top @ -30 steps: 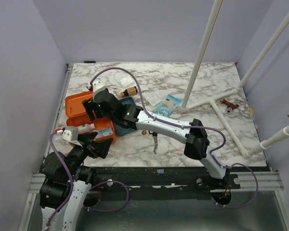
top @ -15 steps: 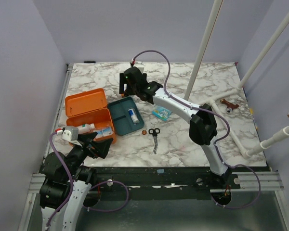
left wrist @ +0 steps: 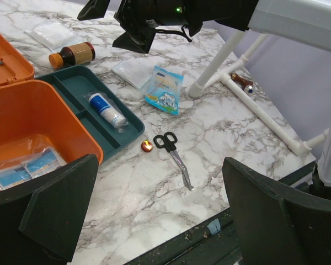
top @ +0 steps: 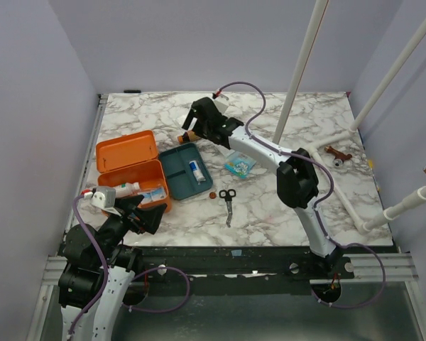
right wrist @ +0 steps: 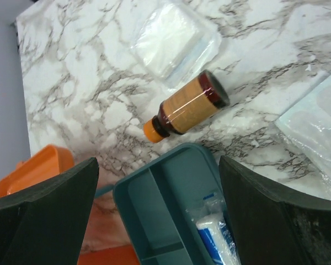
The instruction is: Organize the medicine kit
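The right gripper (right wrist: 157, 176) is hovering released over the bottle (right wrist: 187, 107) at 12 o'clock of the tray (right wrist: 165, 204); the left gripper (left wrist: 160, 212) is hanging released by the medicine kit (left wrist: 27, 110)

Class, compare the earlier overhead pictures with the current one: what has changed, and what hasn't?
The right gripper swung off the medicine kit and teal tray, away toward the far side, and now hangs open over the brown bottle. A white-and-blue roll shows in the tray it uncovered. The left gripper, kit, tray and scissors stayed put.
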